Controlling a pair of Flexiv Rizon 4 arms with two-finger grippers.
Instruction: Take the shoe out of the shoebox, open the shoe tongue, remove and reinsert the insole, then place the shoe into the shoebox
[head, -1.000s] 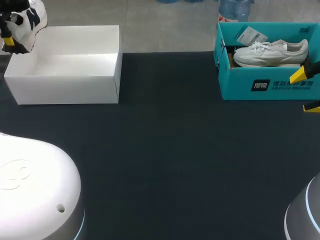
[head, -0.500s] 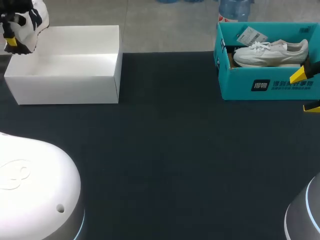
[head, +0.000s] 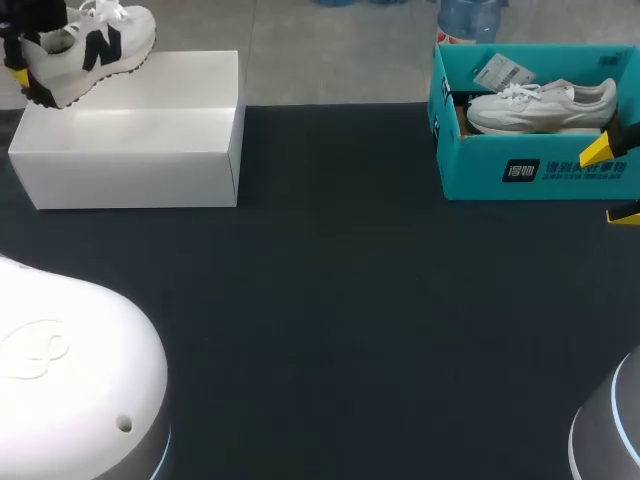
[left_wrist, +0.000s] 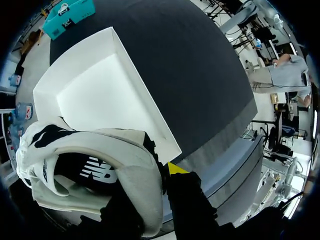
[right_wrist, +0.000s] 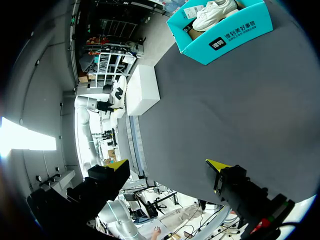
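Left fingers (left_wrist: 176, 168) are clamping the white sneaker (head: 95, 48) at its heel, white shoebox (head: 130, 165) lying beneath; right fingers (right_wrist: 217, 164) are standing apart.

Dark characters beside a dark square logo ran along the front of the teal cardboard shoebox (head: 470, 172). A dark logo marked the white sneaker (head: 88, 48). The paper tag (head: 497, 70) was illegible.

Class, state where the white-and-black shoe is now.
Head view, far left: the white-and-black shoe is held by the left gripper above the white shoebox's far-left corner.
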